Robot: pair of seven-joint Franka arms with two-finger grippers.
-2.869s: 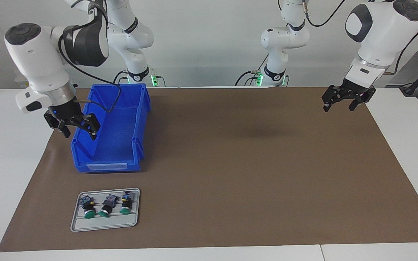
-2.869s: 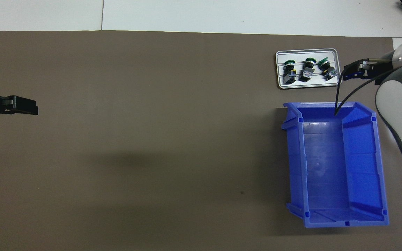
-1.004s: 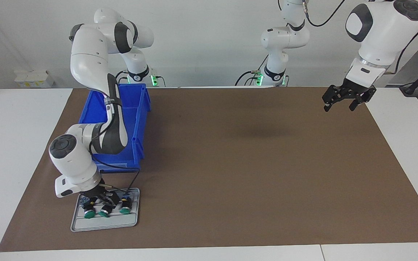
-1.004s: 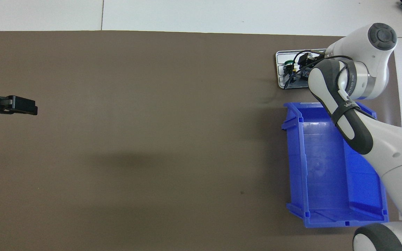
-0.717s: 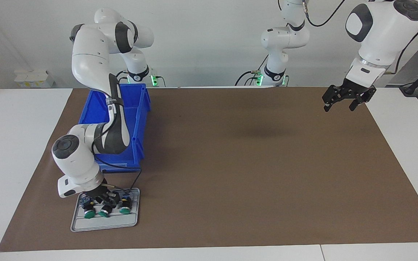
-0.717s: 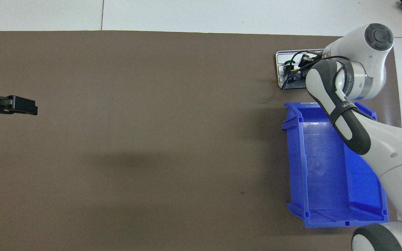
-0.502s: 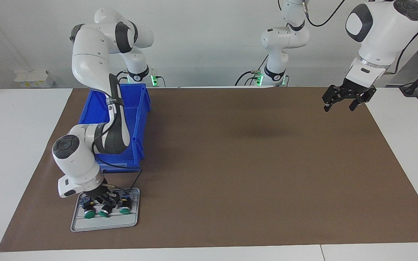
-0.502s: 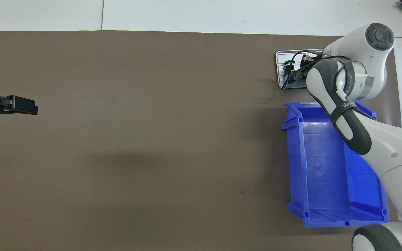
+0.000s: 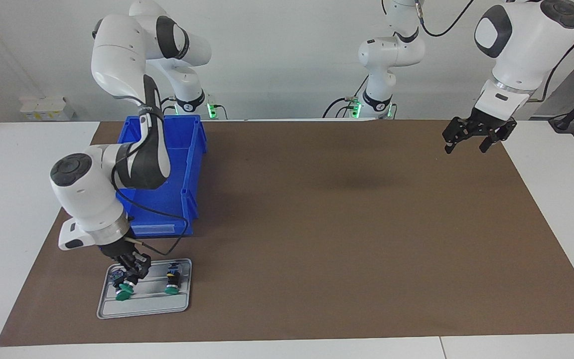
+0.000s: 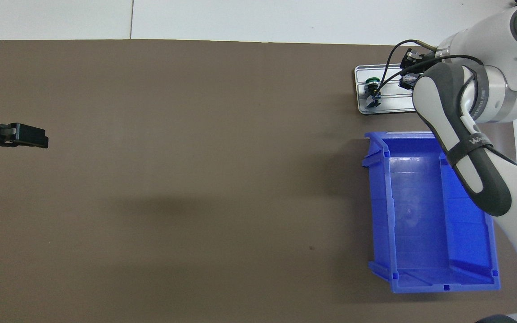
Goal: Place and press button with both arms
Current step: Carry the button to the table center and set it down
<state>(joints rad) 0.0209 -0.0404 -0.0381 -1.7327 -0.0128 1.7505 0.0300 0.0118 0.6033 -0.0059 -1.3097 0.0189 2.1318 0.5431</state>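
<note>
From the facing view, the brown mat lies bare from the blue bin to the waiting left gripper, which hangs wide open over the mat's edge. The right gripper is clamped on a button above the grey tray, where two more buttons remain.

From overhead, the bin holds nothing, and one button shows on the tray, farther from the robots than the bin.

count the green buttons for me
3: held button in the shut right claw over the tray; second button on the tray beside it, partly hidden; third button at the tray's end toward the left arm.
</note>
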